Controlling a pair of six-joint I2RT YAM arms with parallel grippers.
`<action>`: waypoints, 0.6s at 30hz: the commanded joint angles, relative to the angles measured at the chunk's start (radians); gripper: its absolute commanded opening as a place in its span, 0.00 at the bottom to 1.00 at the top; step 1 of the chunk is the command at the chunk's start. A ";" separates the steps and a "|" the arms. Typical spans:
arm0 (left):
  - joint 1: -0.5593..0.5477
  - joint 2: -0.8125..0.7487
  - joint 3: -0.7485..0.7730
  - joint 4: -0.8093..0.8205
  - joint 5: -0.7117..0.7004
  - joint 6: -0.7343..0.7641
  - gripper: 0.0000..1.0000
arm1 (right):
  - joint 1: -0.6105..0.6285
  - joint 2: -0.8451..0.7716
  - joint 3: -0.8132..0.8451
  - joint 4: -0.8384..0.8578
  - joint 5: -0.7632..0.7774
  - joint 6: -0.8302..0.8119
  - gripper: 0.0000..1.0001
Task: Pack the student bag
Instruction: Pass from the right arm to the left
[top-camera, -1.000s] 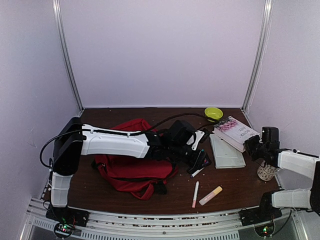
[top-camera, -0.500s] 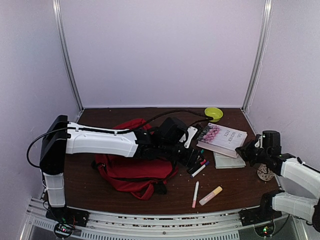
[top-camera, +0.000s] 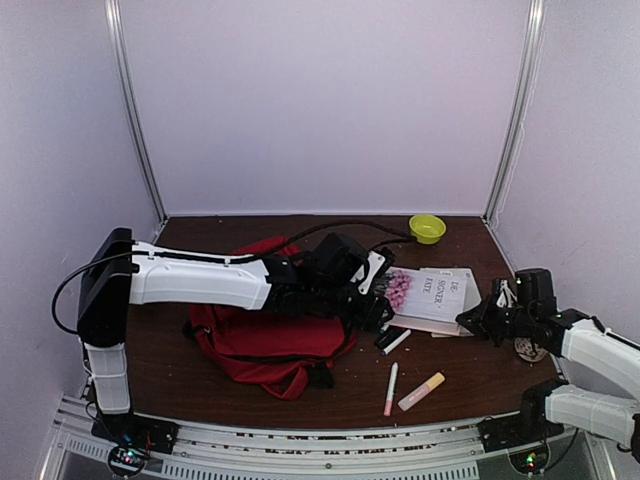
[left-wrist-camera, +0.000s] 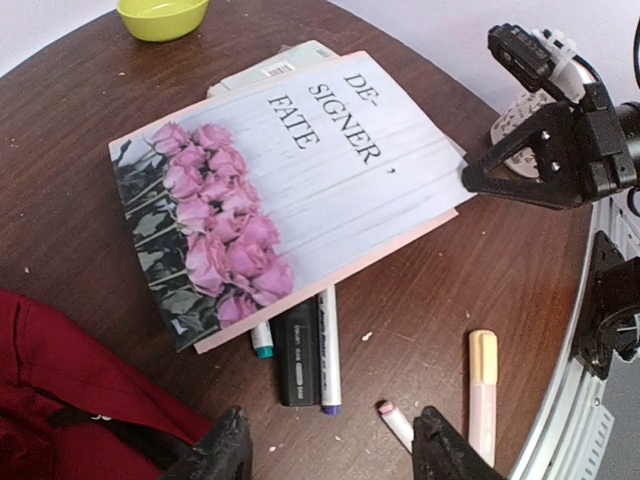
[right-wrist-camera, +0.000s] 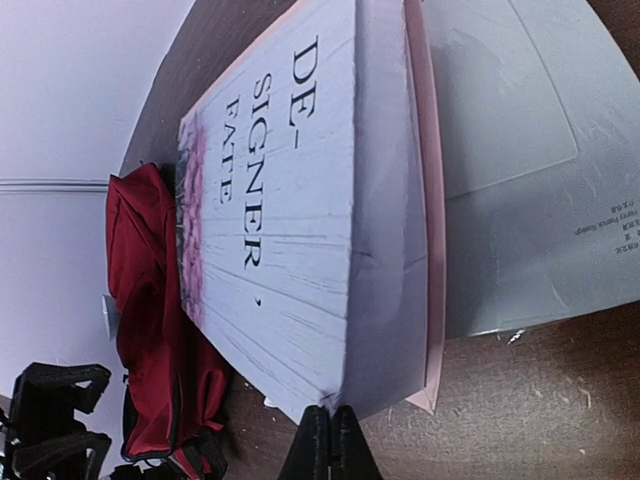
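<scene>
The student bag (top-camera: 262, 345), dark red, lies crumpled at centre left; its edge shows in the wrist views (left-wrist-camera: 60, 390) (right-wrist-camera: 150, 330). A book with pink roses on its cover (top-camera: 430, 293) (left-wrist-camera: 300, 170) (right-wrist-camera: 290, 200) lies just right of the bag, partly over several markers. My right gripper (top-camera: 470, 322) (right-wrist-camera: 328, 440) (left-wrist-camera: 475, 178) is shut on the book's near right corner. Hovering low between bag and book, my left gripper (top-camera: 372, 300) (left-wrist-camera: 330, 450) stands open with nothing in it, above a black marker (left-wrist-camera: 297, 350) and a white one (left-wrist-camera: 328, 350).
A pale booklet (right-wrist-camera: 520, 180) (left-wrist-camera: 270, 68) lies under the book. A pink-tipped marker (top-camera: 390, 388) (left-wrist-camera: 398, 425) and an orange highlighter (top-camera: 421, 391) (left-wrist-camera: 482, 390) lie near the front edge. A green bowl (top-camera: 427, 227) (left-wrist-camera: 162, 15) sits at the back right, a white holder (top-camera: 530, 348) by the right arm.
The right gripper has dragged the book left, toward the bag, turning it. The left arm has drawn back slightly left, its jaws still open.
</scene>
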 joint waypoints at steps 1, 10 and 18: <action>0.041 -0.038 0.007 0.000 -0.016 0.025 0.57 | 0.006 0.068 -0.001 -0.028 -0.012 -0.112 0.00; 0.120 0.058 0.127 -0.083 0.004 0.037 0.55 | 0.006 0.142 0.011 0.031 -0.020 -0.120 0.00; 0.136 0.203 0.238 -0.116 0.065 0.023 0.44 | 0.007 0.145 0.012 0.025 -0.017 -0.136 0.00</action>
